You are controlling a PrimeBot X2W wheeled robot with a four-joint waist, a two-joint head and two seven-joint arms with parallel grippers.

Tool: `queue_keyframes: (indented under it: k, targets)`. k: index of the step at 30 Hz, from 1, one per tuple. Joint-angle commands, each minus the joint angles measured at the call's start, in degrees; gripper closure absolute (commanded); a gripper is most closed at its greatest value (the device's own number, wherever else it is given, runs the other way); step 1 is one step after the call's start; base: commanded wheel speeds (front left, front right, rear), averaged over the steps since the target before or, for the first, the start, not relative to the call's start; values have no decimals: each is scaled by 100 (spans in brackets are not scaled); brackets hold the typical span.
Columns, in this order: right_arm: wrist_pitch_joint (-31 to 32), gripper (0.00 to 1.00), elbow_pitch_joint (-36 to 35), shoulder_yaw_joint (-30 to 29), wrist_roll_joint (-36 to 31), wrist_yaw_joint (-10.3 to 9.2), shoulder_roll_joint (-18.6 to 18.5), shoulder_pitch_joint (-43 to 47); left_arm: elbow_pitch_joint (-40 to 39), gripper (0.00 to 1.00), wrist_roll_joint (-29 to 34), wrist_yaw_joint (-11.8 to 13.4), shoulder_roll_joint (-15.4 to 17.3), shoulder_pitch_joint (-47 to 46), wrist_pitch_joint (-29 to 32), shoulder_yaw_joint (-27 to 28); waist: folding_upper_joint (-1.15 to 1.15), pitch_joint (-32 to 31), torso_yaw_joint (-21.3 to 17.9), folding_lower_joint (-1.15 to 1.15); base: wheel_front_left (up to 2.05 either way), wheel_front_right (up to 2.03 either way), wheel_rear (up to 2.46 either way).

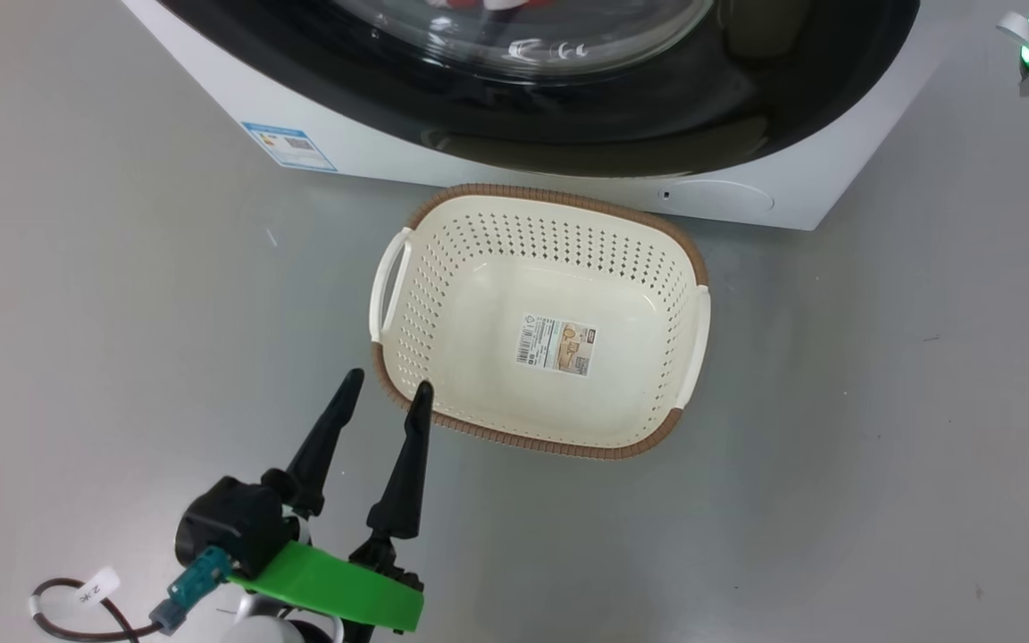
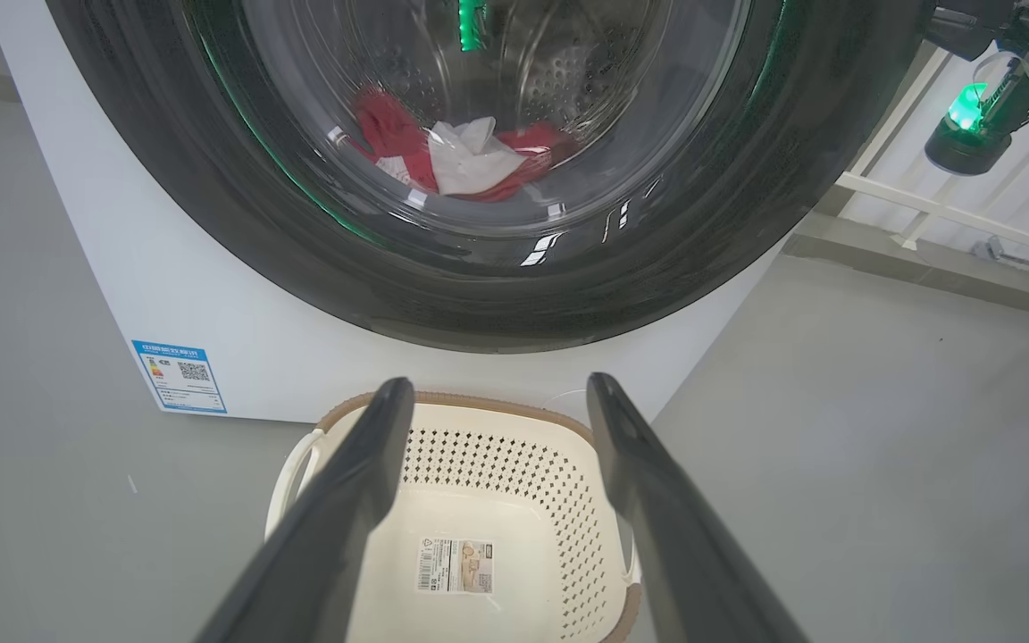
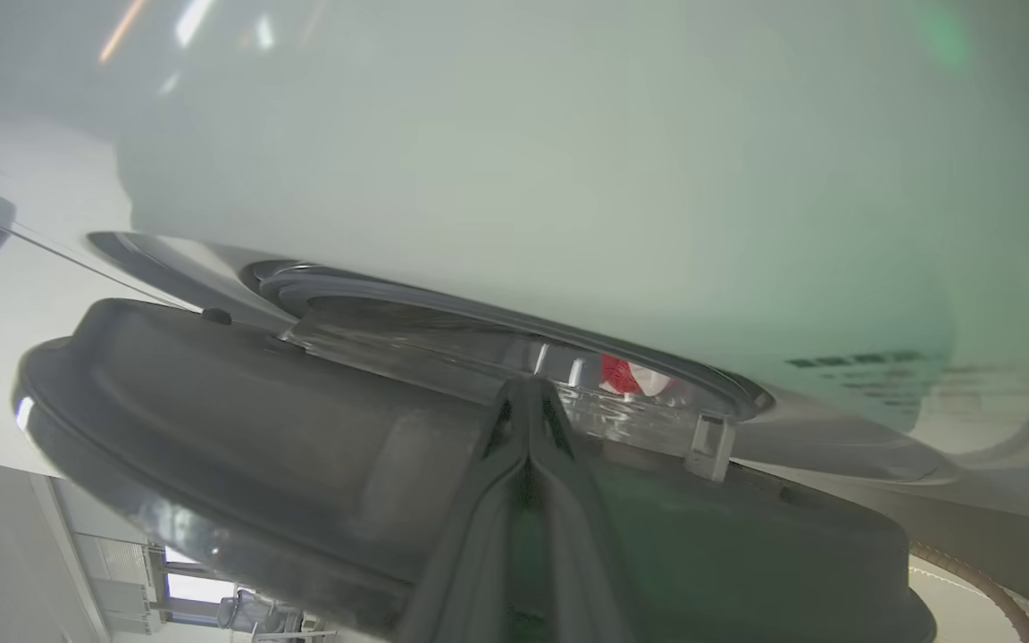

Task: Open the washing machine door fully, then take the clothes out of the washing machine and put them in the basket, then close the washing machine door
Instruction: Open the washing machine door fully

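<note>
Grey floor [image 1: 881,402], bearing the washing machine [image 2: 104,268], a white front-loader. The washing machine door [image 2: 443,304], black-rimmed with a glass bowl, stands only a crack off the machine's front, as the right wrist view shows. The basket [image 1: 559,195] sits empty just in front of the machine, below the door. The clothes [image 2: 470,156], red and white, lie inside the machine's drum, behind the glass.

Step in hand, by judgement: swinging the door fully open. Done well, the pull follows the door's arc about its hinge, fingers hooked behind the rim, the sweep passing above the basket.

The right gripper [image 3: 528,388], fingers pressed together and clasping nothing, has its tips at the gap between door and machine front. The left gripper [image 1: 388,382], spread wide and empty, hovers before the machine at the basket's near-left corner.
</note>
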Motion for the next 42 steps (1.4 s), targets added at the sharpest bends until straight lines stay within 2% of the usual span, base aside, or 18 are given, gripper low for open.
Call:
queue_keyframes:
  k: [1,20,42]
  targets:
    - [177,100,-142,45,83,3,186,57,-105,0,-24,-15,64,-108,-69,155,0,-35,9,0,0,0,0]
    - [868,100,-508,-3,55,3,381,1151,7,0,41,-5,64,219,-69,72,0,-774,22,0,0,0,0]
    - [1199,100,-1784,140,-282,3,670,2807,-13,0,190,41,64,710,-69,269,0,-1499,388,0,0,0,0]
